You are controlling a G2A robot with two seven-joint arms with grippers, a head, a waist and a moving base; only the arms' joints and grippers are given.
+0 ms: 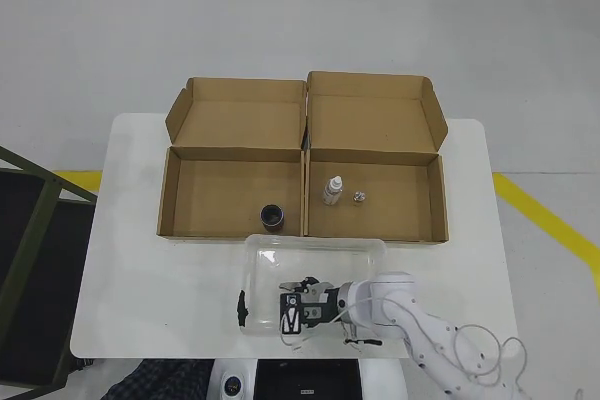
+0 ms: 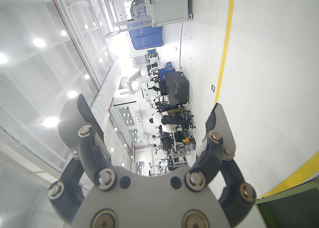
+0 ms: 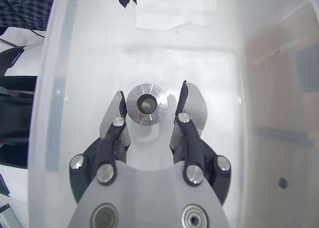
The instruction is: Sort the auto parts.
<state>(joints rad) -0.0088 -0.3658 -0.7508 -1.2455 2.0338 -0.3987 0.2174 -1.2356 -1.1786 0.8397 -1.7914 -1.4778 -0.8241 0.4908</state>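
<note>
1. I am at the pick-up step. My right gripper (image 3: 152,88) is down inside the clear bin (image 3: 47,69), fingers spread either side of a metal ring (image 3: 147,105) that lies flat on the bin floor. One pad seems to touch its edge and the other stands just off.
2. Next, I judge, comes a centred squeeze, then a lift over the bin wall.
3. The top view adds the places to put it: one box (image 1: 210,195) with a black ring (image 1: 271,214), the other box (image 1: 400,200) with a white bottle (image 1: 332,190).
4. My left gripper (image 2: 148,103) is spread and empty, pointed out at the room.
</note>
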